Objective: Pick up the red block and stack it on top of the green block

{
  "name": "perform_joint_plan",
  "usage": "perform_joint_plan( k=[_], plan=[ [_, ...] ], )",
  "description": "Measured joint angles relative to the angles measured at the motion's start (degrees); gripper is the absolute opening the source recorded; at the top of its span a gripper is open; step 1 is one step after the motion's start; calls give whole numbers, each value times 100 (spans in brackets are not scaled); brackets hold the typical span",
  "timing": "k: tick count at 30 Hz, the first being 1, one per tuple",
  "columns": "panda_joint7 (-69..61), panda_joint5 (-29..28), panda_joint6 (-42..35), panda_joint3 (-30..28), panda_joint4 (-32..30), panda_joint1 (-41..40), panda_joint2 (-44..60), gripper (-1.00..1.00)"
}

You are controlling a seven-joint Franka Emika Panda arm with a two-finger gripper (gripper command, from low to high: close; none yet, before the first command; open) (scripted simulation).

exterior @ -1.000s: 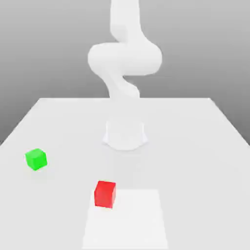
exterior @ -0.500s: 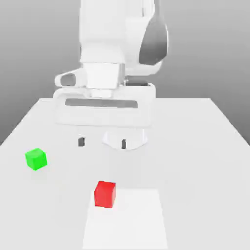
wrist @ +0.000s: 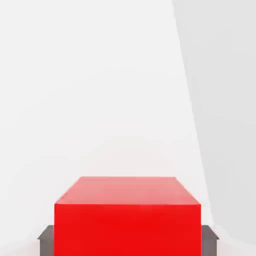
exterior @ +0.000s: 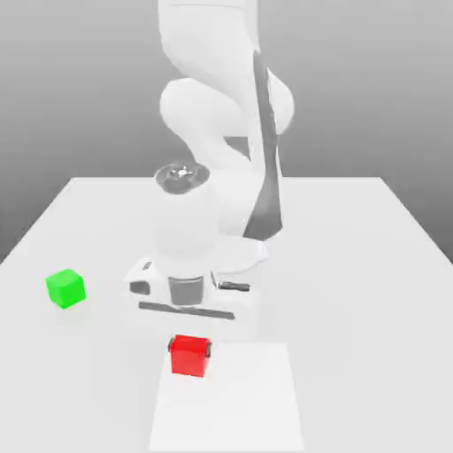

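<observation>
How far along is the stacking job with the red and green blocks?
Done: the gripper has reached the red block and closed on it, a finger against each of two opposite sides. In hand: the grasp, with no lift visible. Left: raising it, carrying it to the green block, stacking and releasing.

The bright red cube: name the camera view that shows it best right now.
The hand view: the matte, bright red cube looms large there, with a dark fingertip on either side. The exterior view shows it smaller, gripped above the white patch's edge.
</observation>
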Motion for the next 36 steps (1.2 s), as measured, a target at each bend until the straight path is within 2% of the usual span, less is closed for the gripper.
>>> perform_joint_plan(
  k=[2,9,11,21,36],
  plan=[
    [0,-5,17,24,1,-27,16,-100],
    [240,-334,-1106,-55,-186,-38,-1294,-100],
    [590,-375,-1270,-154,-209,-253,-1482,-100],
    [3189,-602,-1594,-770,-232,-1550,-1840,-100],
    [7266,-1068,-2038,-1464,-252,-3913,-2330,-100]
  ],
)
